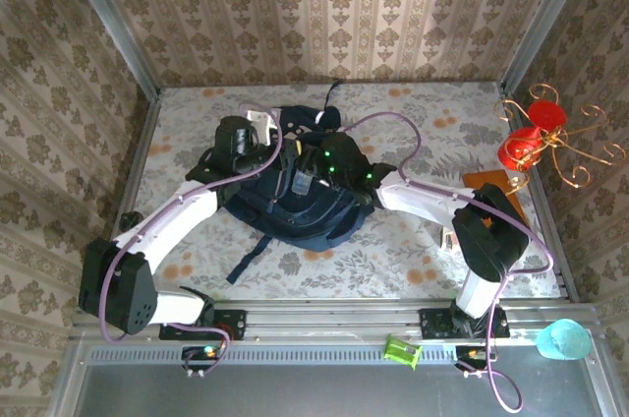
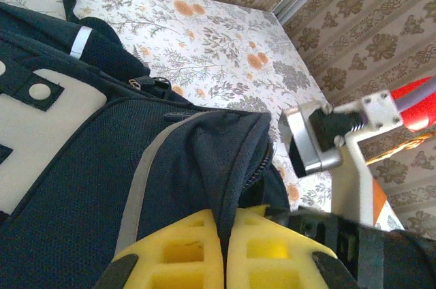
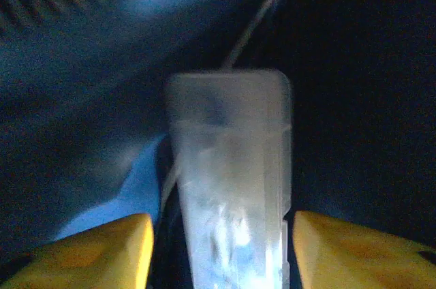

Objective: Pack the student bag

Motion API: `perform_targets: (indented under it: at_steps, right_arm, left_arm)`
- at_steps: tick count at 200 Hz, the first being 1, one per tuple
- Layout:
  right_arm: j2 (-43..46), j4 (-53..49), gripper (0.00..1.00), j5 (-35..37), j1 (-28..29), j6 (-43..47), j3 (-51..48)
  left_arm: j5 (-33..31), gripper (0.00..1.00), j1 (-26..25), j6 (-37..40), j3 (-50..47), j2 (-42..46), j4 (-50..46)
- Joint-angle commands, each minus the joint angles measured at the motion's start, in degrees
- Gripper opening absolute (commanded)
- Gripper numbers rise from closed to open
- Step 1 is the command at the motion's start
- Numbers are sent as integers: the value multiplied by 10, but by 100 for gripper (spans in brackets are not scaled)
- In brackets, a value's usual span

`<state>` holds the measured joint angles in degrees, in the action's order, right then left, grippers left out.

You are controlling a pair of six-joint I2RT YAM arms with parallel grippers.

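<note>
Left gripper (image 2: 225,234), with blocky yellow fingers, is pinched shut on a raised fold of the student bag (image 2: 102,187), a large dark navy fabric backpack with a white patch and a grey stripe. The fold sits beside a line of zip teeth. Right gripper (image 3: 221,224) is down in the bag's dark interior with its yellow fingers (image 3: 102,251) parted. A translucent whitish plastic box-shaped item (image 3: 228,159) stands between them. A dark gap shows on its left side, while on its right side contact cannot be judged.

From above, a small green object (image 1: 401,350) lies on the metal rail near the arm bases and a teal cup (image 1: 563,338) stands at the near right corner. The bag lies mid-table on the floral-patterned tabletop (image 1: 413,250), with both arms meeting over it. Farther right are a flat orange-brown piece (image 1: 488,181) and a red ornament with gold wire curls (image 1: 531,137).
</note>
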<state>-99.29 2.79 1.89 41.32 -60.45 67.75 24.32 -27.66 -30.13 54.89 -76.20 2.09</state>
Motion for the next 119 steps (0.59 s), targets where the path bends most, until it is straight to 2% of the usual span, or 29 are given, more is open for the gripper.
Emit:
perform_targets:
  at_steps: [1, 24, 59, 74, 94, 119]
  right_arm:
    - [-14, -8, 64, 34, 2, 11, 40]
    - [5, -17, 69, 19, 1, 45, 35]
    - [93, -32, 68, 4, -1, 93, -37]
    - [148, -92, 68, 24, -3, 127, -64]
    - [229, -216, 70, 94, -13, 158, -99]
    - [291, -354, 75, 130, -89, 169, -161]
  left_arm:
    - [15, 0, 5, -15, 43, 32, 74]
    - [9, 0, 6, -13, 37, 33, 74]
    - [-4, 0, 7, -4, 28, 30, 74]
    - [-10, 0, 8, 0, 20, 27, 74]
    - [-14, 0, 7, 0, 3, 21, 82]
    - [-14, 0, 7, -8, -17, 14, 105]
